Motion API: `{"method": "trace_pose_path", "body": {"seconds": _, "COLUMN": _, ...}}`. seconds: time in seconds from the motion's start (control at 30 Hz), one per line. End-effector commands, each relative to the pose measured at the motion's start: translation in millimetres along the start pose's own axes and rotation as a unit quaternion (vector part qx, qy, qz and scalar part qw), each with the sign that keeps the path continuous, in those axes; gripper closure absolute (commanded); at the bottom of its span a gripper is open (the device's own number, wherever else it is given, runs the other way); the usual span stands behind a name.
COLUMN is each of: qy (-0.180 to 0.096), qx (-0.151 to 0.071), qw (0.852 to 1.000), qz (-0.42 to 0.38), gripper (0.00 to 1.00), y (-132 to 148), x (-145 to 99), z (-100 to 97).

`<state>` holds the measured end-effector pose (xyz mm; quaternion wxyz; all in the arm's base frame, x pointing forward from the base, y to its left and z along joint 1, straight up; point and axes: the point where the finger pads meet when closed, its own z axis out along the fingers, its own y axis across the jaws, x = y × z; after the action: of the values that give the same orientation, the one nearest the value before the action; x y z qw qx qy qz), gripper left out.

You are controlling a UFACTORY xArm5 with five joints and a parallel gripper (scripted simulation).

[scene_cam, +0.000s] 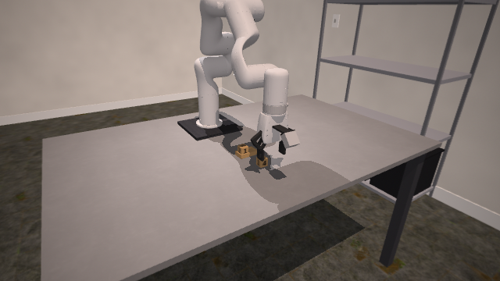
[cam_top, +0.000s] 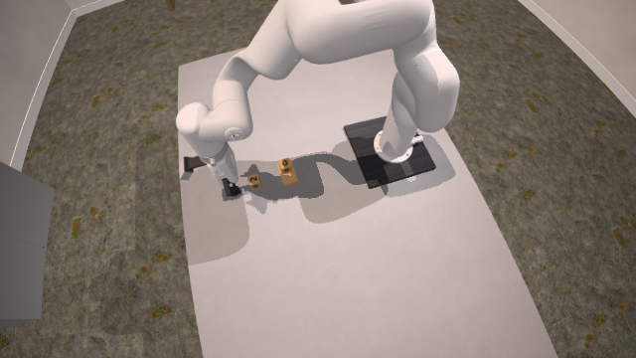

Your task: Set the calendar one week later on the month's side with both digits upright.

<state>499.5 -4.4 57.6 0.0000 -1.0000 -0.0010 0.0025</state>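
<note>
Open gripper beside a loose cube
Gripper grasps nothing; loose cube's top reads 2, tray cube reads 0.
</note>
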Motion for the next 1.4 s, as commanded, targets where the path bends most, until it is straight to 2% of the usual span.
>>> {"method": "trace_pose_path", "body": {"seconds": 0.0, "qy": 0.003, "qx": 0.000, "qw": 1.000, "qz": 0.000, "gripper": 0.00, "y": 0, "x": 3, "z": 1.7}}
{"method": "trace_pose_path", "body": {"seconds": 0.2, "qy": 0.003, "qx": 0.000, "qw": 1.000, "qz": 0.000, "gripper": 0.00, "y": 0, "x": 3, "z": 5.5}}
{"method": "trace_pose_path", "body": {"seconds": 0.53, "qy": 0.003, "qx": 0.000, "qw": 1.000, "qz": 0.000, "gripper": 0.00, "y": 0, "x": 3, "z": 29.3}}
{"method": "trace_pose_path", "body": {"seconds": 1.37, "qy": 0.003, "qx": 0.000, "qw": 1.000, "qz": 0.000, "gripper": 0.00, "y": 0, "x": 3, "z": 30.4}}
